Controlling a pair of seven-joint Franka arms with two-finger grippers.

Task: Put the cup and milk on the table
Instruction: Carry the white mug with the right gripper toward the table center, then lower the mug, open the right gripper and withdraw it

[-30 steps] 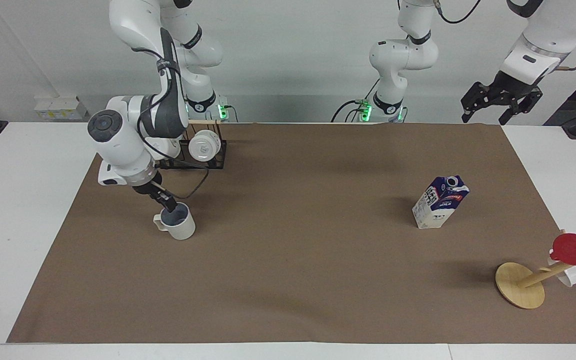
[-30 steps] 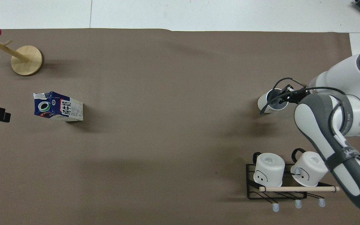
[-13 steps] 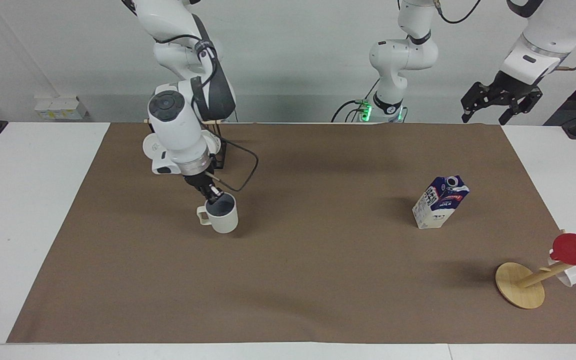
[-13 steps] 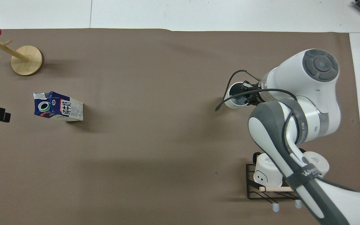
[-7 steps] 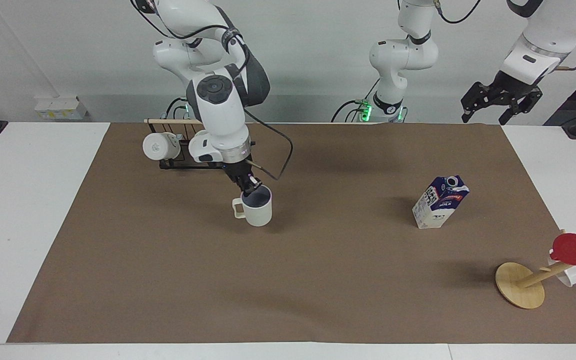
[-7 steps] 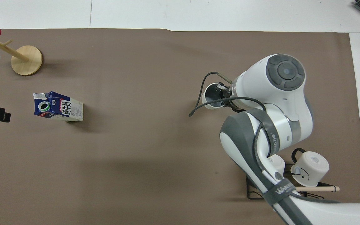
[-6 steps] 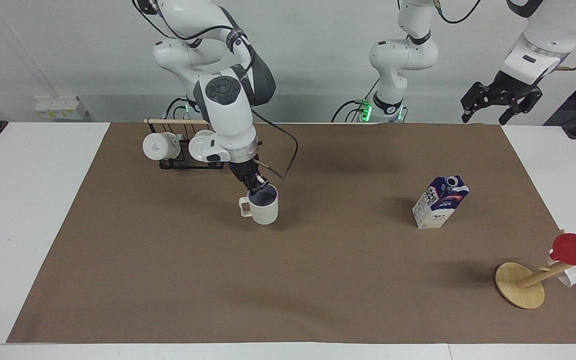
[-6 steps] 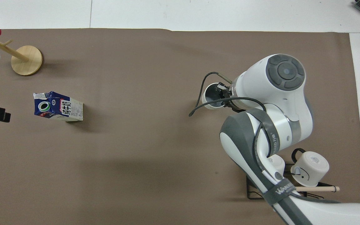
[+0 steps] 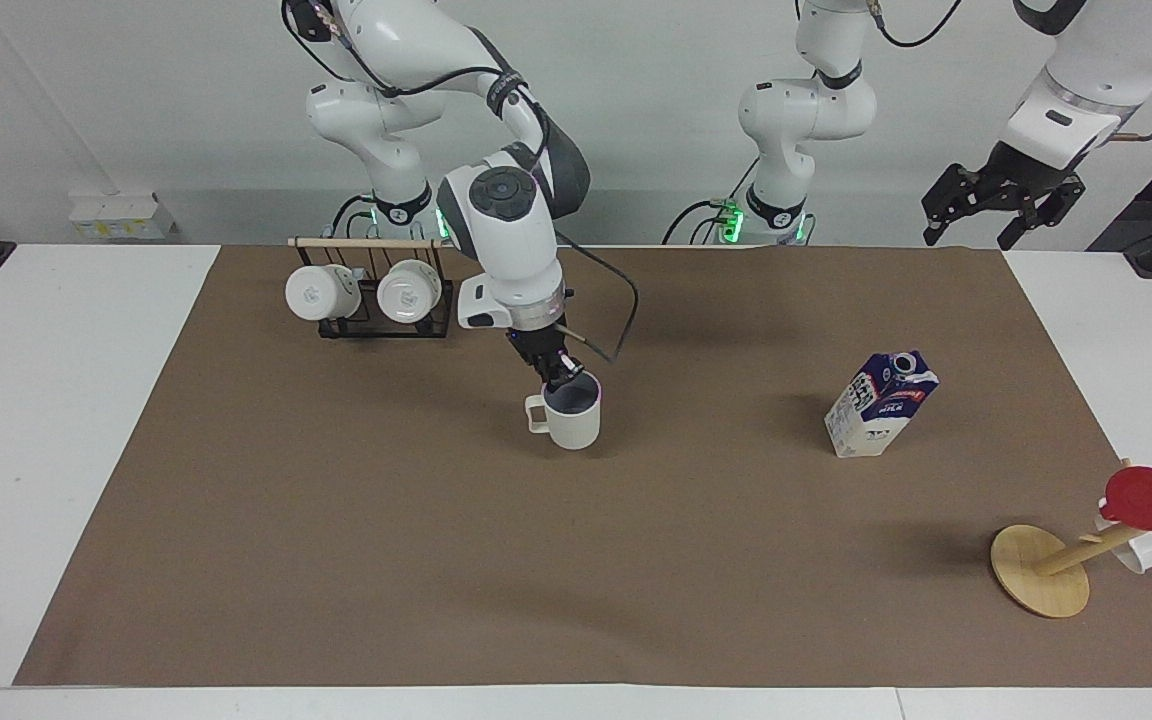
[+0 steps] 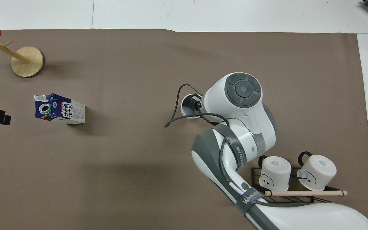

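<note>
The cup (image 9: 572,420) is a small off-white mug with a grey-blue inside, upright near the middle of the table's brown sheet (image 9: 636,560). My right gripper (image 9: 560,380) is shut on its rim, one finger inside. Whether the cup's base touches the sheet I cannot tell. From overhead the right arm's wrist covers part of the cup (image 10: 188,107) and the right gripper (image 10: 197,101). The milk (image 9: 879,404) is a blue and white carton standing on the sheet toward the left arm's end, seen also from overhead as the milk (image 10: 59,109). My left gripper (image 9: 1001,200) waits open, raised over the sheet's corner.
A black wire rack (image 9: 436,310) with two white mugs stands near the right arm's base. A wooden mug tree (image 9: 1041,572) carrying a red cup (image 9: 1151,498) and a white mug stands at the left arm's end, farther from the robots than the milk.
My right arm has carried the cup across the sheet toward the middle, away from the rack and closer to the milk. The left arm and the milk have not moved.
</note>
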